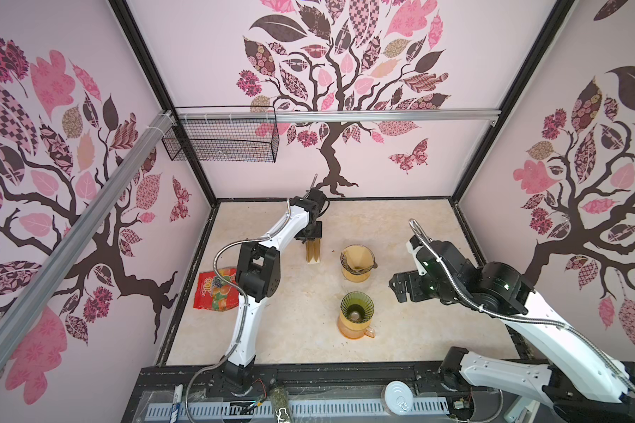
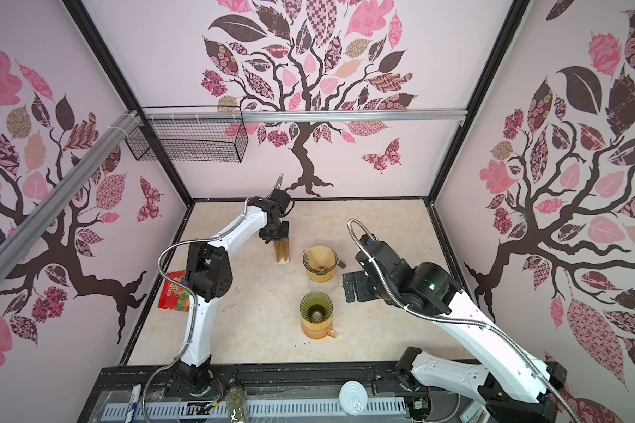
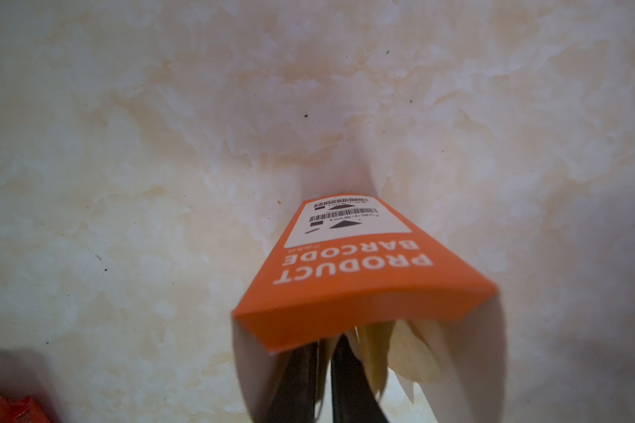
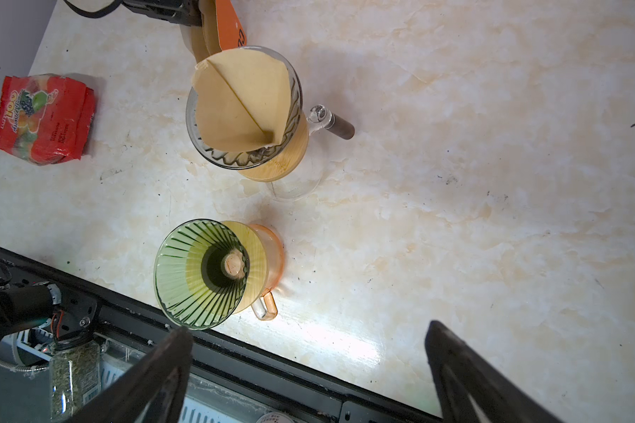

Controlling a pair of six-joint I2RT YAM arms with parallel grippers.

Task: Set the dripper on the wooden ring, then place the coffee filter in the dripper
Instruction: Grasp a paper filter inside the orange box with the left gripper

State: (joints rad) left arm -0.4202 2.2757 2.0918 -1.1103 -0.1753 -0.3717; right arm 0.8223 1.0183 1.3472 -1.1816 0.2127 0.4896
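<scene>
Now left fingers (image 3: 298, 384) pinch a coffee filter (image 3: 324, 370) inside its pack (image 3: 345, 293).

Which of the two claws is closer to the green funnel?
Right. The right gripper hangs open close beside the green dripper; the left gripper is farther back, shut in the filter pack.
</scene>
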